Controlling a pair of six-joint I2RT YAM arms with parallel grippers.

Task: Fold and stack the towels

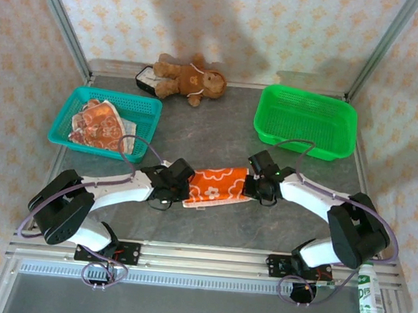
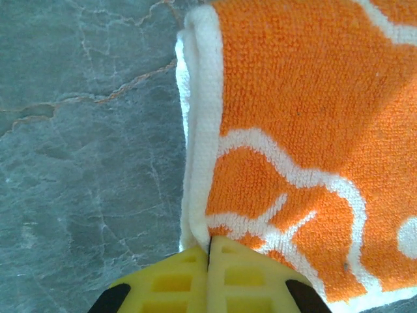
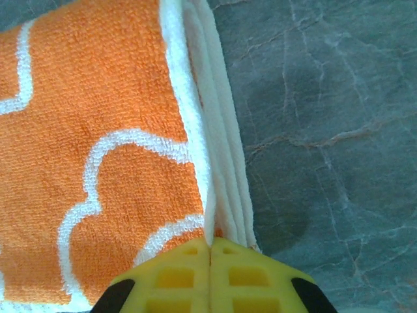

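Towels sit in two places on the grey table (image 1: 218, 132). The spare towels (image 1: 98, 123) lie bunched in the teal basket (image 1: 151, 107) at the back left. The green basket (image 1: 260, 117) stands at the back right, and a brown teddy bear (image 1: 190, 78) lies between the two, against the back edge.

The orange towel (image 1: 217, 185) lies at the middle front, folded into a long strip that runs left to right. It is stretched between the two arms. The left gripper (image 2: 210, 257) is pinched tight on the strip's left end and the right gripper (image 3: 210, 251) on its right end. Each grips at the near corner, with the yellow fingers pressed together on the cloth.

Both wrist views show the white hems stacked in several loose layers at the ends. The likely trouble is those layers fanning apart. Each hold is small and taken at a corner, so it may not catch every layer. An uneven lift or a pull that is too taut could slip cloth out of one gripper and leave the fold skewed.

For room, bare table lies beyond the strip towards the baskets. On the near side the table's front rail (image 1: 208, 255) is close, so any swing is better made away from the bases.
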